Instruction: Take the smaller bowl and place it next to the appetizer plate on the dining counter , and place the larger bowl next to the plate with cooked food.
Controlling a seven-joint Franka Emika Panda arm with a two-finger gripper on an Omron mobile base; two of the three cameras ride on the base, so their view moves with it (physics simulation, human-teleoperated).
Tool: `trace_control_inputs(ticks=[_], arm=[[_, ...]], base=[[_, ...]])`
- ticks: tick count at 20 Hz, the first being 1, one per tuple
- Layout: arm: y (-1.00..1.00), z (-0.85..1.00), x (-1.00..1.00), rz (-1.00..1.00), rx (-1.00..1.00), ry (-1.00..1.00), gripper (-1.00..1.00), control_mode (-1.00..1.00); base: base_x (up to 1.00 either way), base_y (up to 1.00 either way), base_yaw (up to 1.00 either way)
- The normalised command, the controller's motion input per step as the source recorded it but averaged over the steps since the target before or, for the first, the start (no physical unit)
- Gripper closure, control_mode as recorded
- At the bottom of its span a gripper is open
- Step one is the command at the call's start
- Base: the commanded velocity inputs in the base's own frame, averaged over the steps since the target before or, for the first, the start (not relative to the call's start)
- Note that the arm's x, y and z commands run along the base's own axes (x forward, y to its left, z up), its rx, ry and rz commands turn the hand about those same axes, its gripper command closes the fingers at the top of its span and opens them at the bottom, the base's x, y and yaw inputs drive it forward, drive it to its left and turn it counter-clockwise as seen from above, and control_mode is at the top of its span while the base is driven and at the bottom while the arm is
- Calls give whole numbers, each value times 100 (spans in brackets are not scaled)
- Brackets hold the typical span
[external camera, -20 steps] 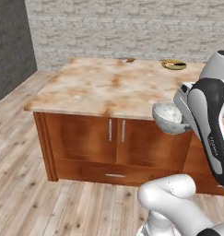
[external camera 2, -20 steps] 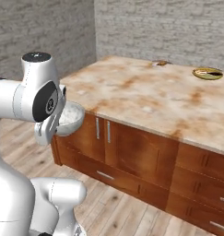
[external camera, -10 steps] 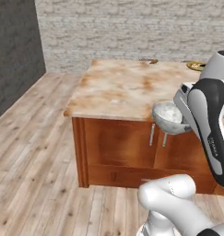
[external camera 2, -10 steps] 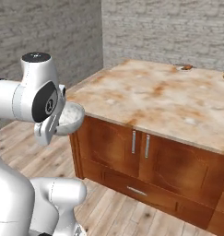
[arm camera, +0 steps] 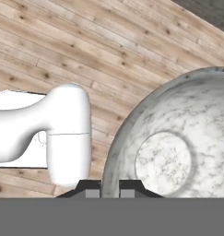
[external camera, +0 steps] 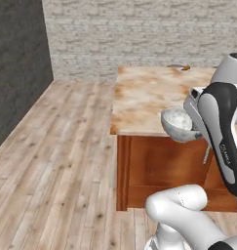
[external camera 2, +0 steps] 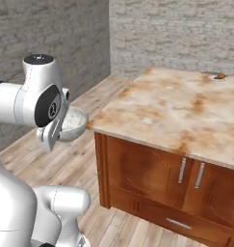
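Holding the smaller bowl [external camera: 179, 124] by its rim, the gripper [arm camera: 109, 188] is clamped tight on it, short of the near edge of the dining counter [external camera: 154, 95]. The counter's far end, with a small dish [external camera 2: 216, 75], lies ahead.

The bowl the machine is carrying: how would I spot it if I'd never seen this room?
Find the long tan marbled counter on its red-brown wood base. Off its near corner, above the wood floor, the white arm's gripper is shut on a small round bowl. It is mottled grey-white all over, with no painted pattern.
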Motion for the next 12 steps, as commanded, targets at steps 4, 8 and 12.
trace_control_inputs(ticks=[4, 8, 12], arm=[[0, 0, 0, 0, 0, 0, 100, 100], [0, 0, 0, 0, 0, 0, 100, 100], [0, 0, 0, 0, 0, 0, 100, 100]], base=[[42, 100, -15], [52, 100, -17], [70, 100, -19]])
